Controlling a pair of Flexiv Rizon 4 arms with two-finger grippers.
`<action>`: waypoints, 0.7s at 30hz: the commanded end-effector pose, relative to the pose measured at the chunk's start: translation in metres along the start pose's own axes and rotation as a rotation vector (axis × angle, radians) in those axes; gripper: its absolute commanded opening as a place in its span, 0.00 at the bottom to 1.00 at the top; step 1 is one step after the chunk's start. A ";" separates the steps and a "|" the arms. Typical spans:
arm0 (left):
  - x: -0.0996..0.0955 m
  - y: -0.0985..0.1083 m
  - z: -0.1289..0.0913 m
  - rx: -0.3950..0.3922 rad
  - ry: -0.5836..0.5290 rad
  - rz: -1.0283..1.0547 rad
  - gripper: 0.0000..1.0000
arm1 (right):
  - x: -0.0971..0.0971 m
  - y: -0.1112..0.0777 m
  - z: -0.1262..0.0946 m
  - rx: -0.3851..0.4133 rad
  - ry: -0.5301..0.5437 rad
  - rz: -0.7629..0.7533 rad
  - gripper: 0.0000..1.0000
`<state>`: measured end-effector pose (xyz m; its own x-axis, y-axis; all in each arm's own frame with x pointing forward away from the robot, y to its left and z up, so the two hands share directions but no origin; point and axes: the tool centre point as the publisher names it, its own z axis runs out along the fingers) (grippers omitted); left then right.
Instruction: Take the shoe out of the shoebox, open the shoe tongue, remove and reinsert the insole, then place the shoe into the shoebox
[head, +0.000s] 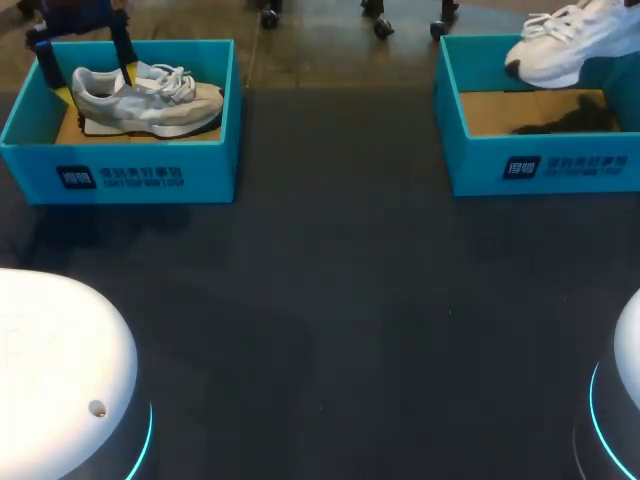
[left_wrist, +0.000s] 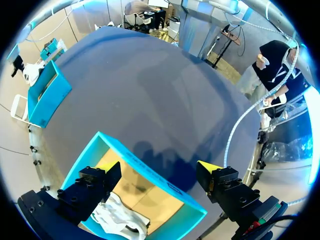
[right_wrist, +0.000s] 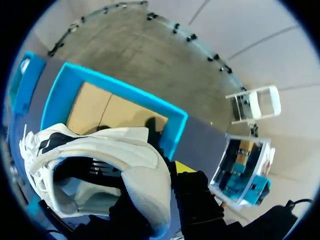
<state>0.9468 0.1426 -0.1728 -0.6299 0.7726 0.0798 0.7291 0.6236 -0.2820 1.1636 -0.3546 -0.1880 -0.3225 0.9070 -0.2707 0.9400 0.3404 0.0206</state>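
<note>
A grey and white shoe (head: 150, 100) sits upright in the left teal shoebox (head: 120, 175). My left gripper (head: 95, 85) stands open over that box's back left corner, one finger on each side of the shoe's heel. In the left wrist view the left gripper (left_wrist: 157, 172) hangs wide open above the box's front wall (left_wrist: 165, 187), with the shoe (left_wrist: 120, 220) below it. A white shoe (head: 575, 40) hangs over the right shoebox (head: 540, 165). My right gripper (right_wrist: 167, 180) is shut on the heel collar of that white shoe (right_wrist: 100, 150); its inside shows.
The right shoebox (right_wrist: 125, 92) has a bare cardboard floor beneath the lifted shoe. The dark tabletop (head: 330, 300) stretches between and in front of the two boxes. My arms' white bases (head: 60, 370) sit at the near corners.
</note>
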 end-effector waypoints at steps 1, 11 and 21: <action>0.000 0.000 0.000 -0.002 0.002 0.000 1.00 | 0.012 -0.025 0.004 0.025 -0.132 0.379 0.00; 0.000 0.000 0.000 -0.002 0.002 0.000 1.00 | 0.013 -0.031 0.005 0.086 -0.144 0.452 0.00; 0.000 0.000 0.000 -0.002 0.002 0.000 1.00 | 0.024 -0.033 0.017 0.057 -0.186 0.449 0.00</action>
<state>0.9468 0.1427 -0.1727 -0.6300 0.7725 0.0797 0.7290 0.6237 -0.2820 1.1303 -0.3551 -0.2024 0.1338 0.9027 -0.4089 0.9895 -0.0993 0.1047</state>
